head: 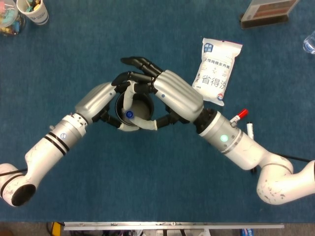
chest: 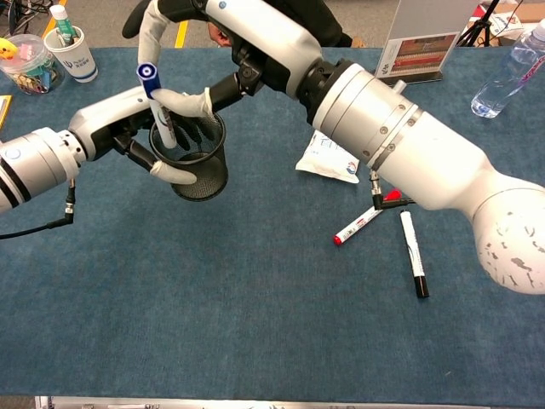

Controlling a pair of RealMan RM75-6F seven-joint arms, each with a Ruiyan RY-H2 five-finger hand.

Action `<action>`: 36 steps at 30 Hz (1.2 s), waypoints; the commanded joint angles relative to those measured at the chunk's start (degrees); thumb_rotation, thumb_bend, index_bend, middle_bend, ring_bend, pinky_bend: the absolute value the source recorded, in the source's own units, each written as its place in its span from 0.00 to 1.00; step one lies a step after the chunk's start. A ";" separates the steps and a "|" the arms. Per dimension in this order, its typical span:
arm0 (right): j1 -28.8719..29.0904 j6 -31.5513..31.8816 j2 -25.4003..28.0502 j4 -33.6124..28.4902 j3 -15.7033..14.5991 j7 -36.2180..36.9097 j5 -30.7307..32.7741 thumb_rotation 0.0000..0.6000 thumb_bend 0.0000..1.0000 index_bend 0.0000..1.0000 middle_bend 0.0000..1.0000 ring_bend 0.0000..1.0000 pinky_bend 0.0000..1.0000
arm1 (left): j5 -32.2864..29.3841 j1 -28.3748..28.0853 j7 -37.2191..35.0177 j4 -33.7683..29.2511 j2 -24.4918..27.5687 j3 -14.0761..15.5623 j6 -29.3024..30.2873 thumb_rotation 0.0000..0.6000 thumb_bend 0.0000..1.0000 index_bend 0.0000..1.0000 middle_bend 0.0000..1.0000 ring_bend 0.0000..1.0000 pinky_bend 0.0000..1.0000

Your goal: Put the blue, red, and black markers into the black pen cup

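Note:
My left hand (head: pixel 98 102) (chest: pixel 119 128) grips the black mesh pen cup (head: pixel 127 128) (chest: pixel 200 175) from its left side. My right hand (head: pixel 170 96) (chest: pixel 247 38) pinches the blue marker (head: pixel 129 114) (chest: pixel 156 98), which stands slightly tilted with its blue cap up and its lower end inside the cup's mouth. To the right, on the blue cloth, lie the red marker (head: pixel 239 114) (chest: pixel 364 219) and the black marker (head: pixel 249 129) (chest: pixel 413 253). In the head view my right forearm hides most of both.
A white pack of disposable underwear lies behind the markers, partly under my right arm. A paper cup of pens (head: pixel 33 10) (chest: pixel 75 53) and a plastic jar (chest: pixel 25 64) stand far left. A sign stand (chest: pixel 421 47) and a water bottle (chest: pixel 502 72) stand far right.

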 commanded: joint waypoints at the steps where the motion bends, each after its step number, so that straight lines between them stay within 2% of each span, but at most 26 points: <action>1: -0.07 -0.14 0.16 0.32 -0.36 -0.39 0.16 1.00 0.30 0.51 0.26 0.06 0.06 | -0.27 0.08 0.18 0.14 0.40 -0.11 0.18 1.00 0.06 0.32 0.34 0.34 0.34; 4: 0.05 -0.90 0.72 0.54 -0.84 -0.91 0.32 1.00 0.28 0.46 0.24 0.05 0.05 | -0.46 0.24 0.20 0.14 0.95 -0.23 0.50 1.00 0.06 0.32 0.34 0.34 0.34; 10: -0.15 -1.25 1.94 1.39 -1.84 -2.35 -0.08 1.00 0.21 0.19 0.15 0.00 0.04 | -0.22 0.63 0.44 -0.22 2.09 0.14 0.87 1.00 0.06 0.32 0.34 0.34 0.34; 14: -2.20 1.90 4.35 0.73 -2.98 -1.52 -3.01 1.00 0.18 0.13 0.12 0.00 0.03 | 0.13 1.28 0.92 0.08 2.96 0.89 1.33 1.00 0.06 0.32 0.34 0.34 0.34; 17: -5.15 5.60 8.61 0.20 -5.29 -1.58 -6.91 1.00 0.18 0.19 0.16 0.00 0.03 | 0.14 1.93 0.70 0.44 3.78 1.44 1.66 1.00 0.06 0.32 0.34 0.34 0.34; 20: -7.62 6.51 13.76 -0.97 -8.43 -1.10 -9.23 1.00 0.18 0.38 0.26 0.05 0.03 | 0.26 2.17 0.17 0.79 4.44 1.57 1.74 1.00 0.06 0.32 0.34 0.34 0.34; 24: -10.17 7.04 19.21 -1.48 -13.31 -1.56 -13.41 1.00 0.18 0.46 0.29 0.08 0.03 | 0.58 2.35 -0.22 1.08 4.86 1.73 1.87 1.00 0.06 0.32 0.34 0.34 0.34; 29: -12.49 7.39 22.94 -0.27 -18.68 -1.62 -18.15 1.00 0.20 0.50 0.30 0.08 0.03 | 0.94 2.55 -0.37 0.94 5.07 2.04 1.94 1.00 0.06 0.32 0.34 0.34 0.34; 36: -14.29 6.08 24.08 3.03 -22.70 -4.76 -20.61 1.00 0.21 0.51 0.30 0.08 0.03 | 1.27 2.82 -0.16 0.19 5.26 2.36 2.19 1.00 0.06 0.32 0.34 0.34 0.34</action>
